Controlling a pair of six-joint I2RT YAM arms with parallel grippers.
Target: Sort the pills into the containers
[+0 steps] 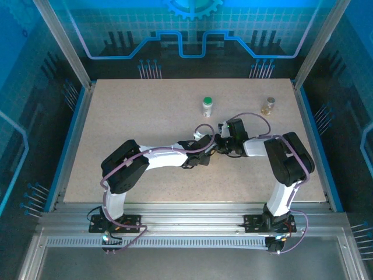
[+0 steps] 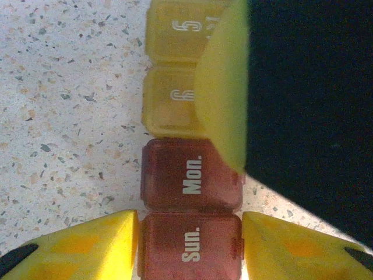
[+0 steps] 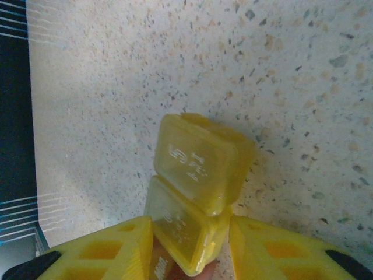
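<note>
**Where the Grippers Meet: Pill Strip at Table Centre**

Because the work surface is a pale speckled table (image 1: pixel 145 116) framed by aluminium rails, the arms' black parts stand out clearly. Blue-lit panels with a circuit pattern wall the enclosure.

Item count: two containers, two grippers, one pill strip. The white bottle (image 1: pixel 207 106) with a green cap and the amber vial (image 1: pixel 268 105) with a grey cap stand upright toward the far edge, well apart from each other.

The pill strip (image 2: pixel 175 137) lies flat near the table centre, between the two grippers. It has four compartments joined end to end: two in the red-brown piece (image 2: pixel 192 175), marked "Mon." and "Sun.", and two in the yellow-amber piece (image 2: pixel 172 99).

Left gripper (image 2: pixel 189 245): narrowly open, its fingers (image 2: pixel 87 245) lying against both sides of the "Sun." compartment and clamping the red-brown piece.

Right gripper (image 3: pixel 191 245): narrowly open, straddling the nearer yellow compartment. Whether it grips cannot be told. One of its fingers (image 2: pixel 224 87) overlaps the yellow-amber piece in the left wrist view.
</note>
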